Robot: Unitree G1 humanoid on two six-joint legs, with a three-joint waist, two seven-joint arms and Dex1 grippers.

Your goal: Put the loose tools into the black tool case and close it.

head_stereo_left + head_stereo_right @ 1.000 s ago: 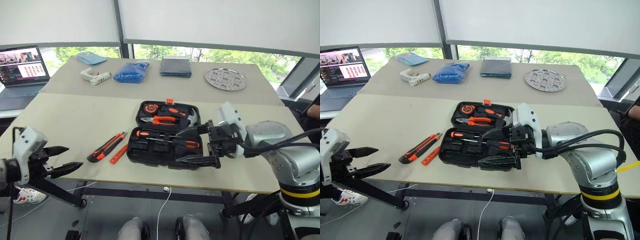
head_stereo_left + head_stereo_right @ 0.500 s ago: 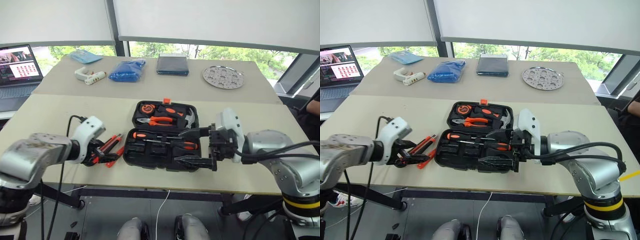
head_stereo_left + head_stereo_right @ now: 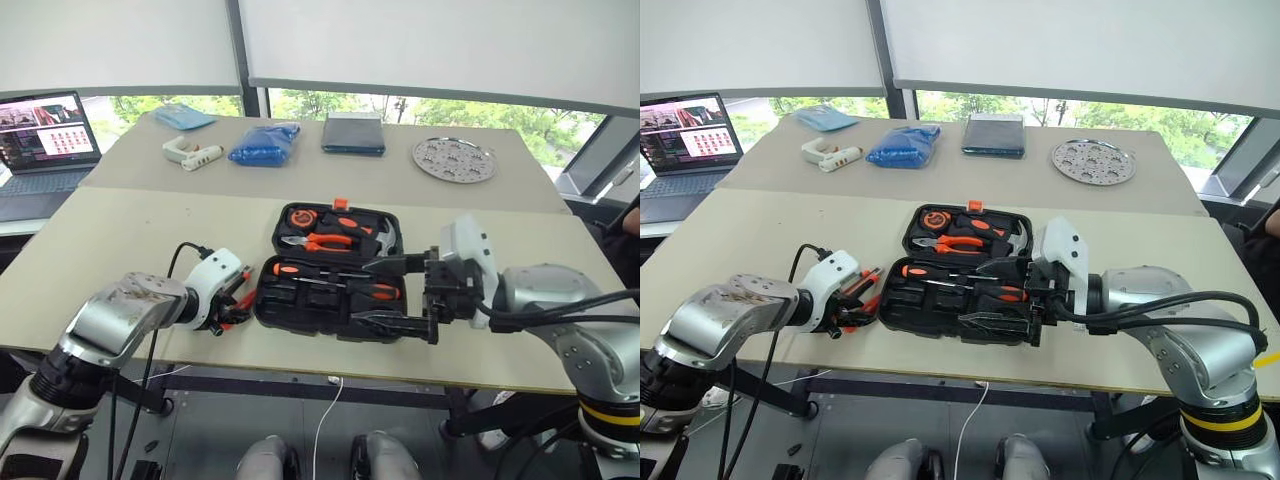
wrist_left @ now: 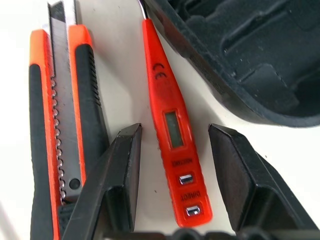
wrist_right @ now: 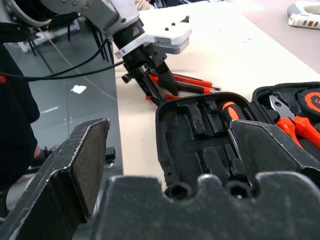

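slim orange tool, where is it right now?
On the table between the utility knife and the black tool case; the slim orange tool lies between the left gripper fingers, ungripped.

Far table: white glue gun (image 3: pixel 190 152), blue bag (image 3: pixel 264 143) beside it, dark blue folded item (image 3: pixel 352 133), perforated metal disc (image 3: pixel 452 159), light-blue packet (image 3: pixel 183 116). Open laptop (image 3: pixel 45 140) at left edge.

Bright, even daylight from the rear windows (image 3: pixel 400 105); soft shadows, close-ups slightly blurred.
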